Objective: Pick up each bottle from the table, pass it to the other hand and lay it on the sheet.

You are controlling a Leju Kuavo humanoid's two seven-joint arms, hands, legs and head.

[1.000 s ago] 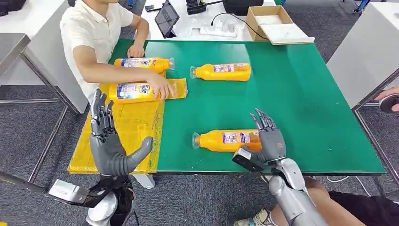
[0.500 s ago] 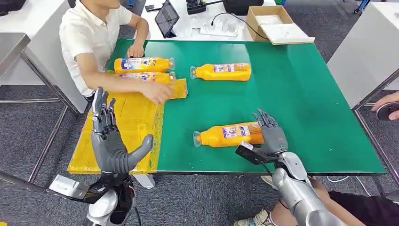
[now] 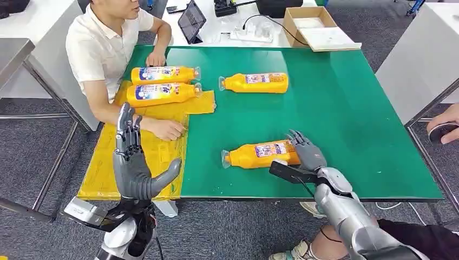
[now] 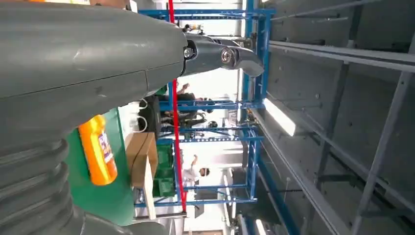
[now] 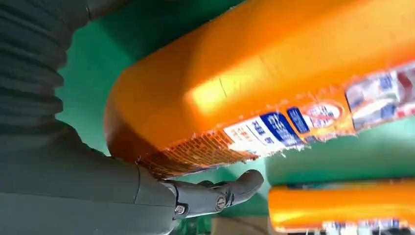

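The near orange bottle (image 3: 258,155) lies on the green table (image 3: 335,108), slightly slanted, cap to the left. My right hand (image 3: 308,153) lies over its base end; in the right wrist view the bottle (image 5: 254,73) sits against the palm, and the fingers are below it. A second bottle (image 3: 254,82) lies farther back. Two more bottles (image 3: 162,73) (image 3: 160,93) lie on the yellow sheet (image 3: 157,149). My left hand (image 3: 136,169) is raised over the sheet's near edge, fingers spread, holding nothing.
A person in a white shirt (image 3: 100,43) sits at the table's left, one hand (image 3: 168,129) resting on the sheet. A cardboard box (image 3: 316,27), a tablet (image 3: 191,20) and cables lie behind the table. Another person's hand (image 3: 446,124) shows at the right edge.
The person placed a bottle beside the other at the sheet's far end, then drew the hand back along the sheet. My right hand settled over the near bottle's base, which swung slightly away.
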